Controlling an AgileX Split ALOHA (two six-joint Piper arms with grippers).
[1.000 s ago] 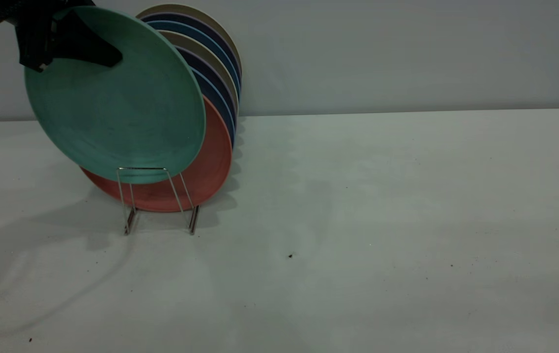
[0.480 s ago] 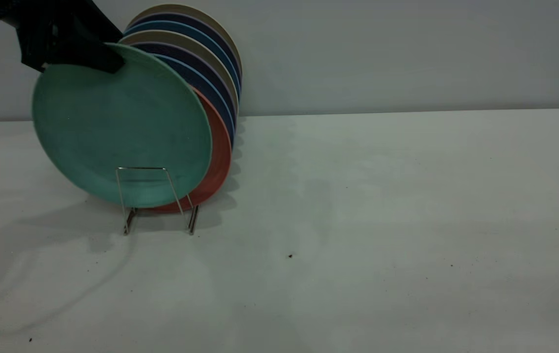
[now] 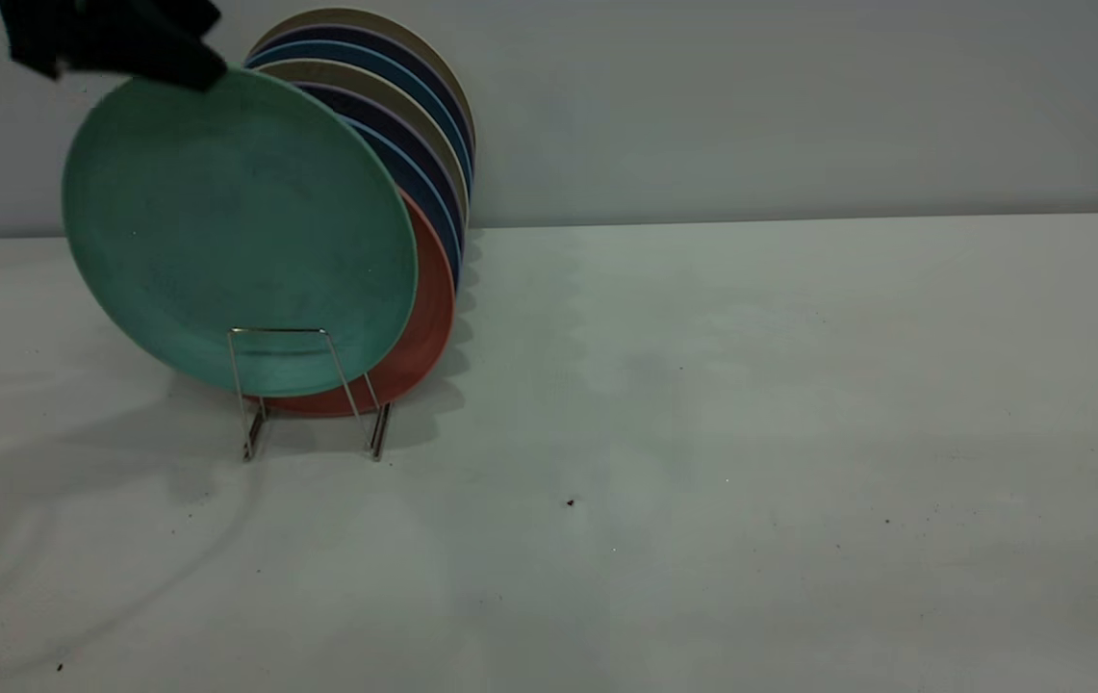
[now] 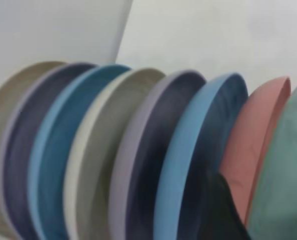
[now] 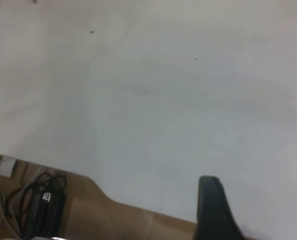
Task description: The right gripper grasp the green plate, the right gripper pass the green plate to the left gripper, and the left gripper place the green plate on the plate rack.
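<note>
Pale white surface (image 3: 702,433), lightly speckled, against a plain grey-white wall. Seen from the right wrist, the surface edge gives onto a brown floor with black cables (image 5: 41,205).

Plate rack (image 3: 308,390) stands at the left side of the surface, wire loop at its front end. Green plate (image 3: 236,226) is upright just above the frontmost slot, tilted slightly, lower rim behind the front loop. Just behind it the salmon-pink plate (image 3: 428,318), then dark blue and beige plates (image 3: 414,125) in a row.

Left claw (image 3: 125,43) at the green plate's top rim, seen only in part; it is spread. Right claw (image 5: 213,207) away from the rack, over bare surface near its edge; one dark finger shows, state cannot be told
</note>
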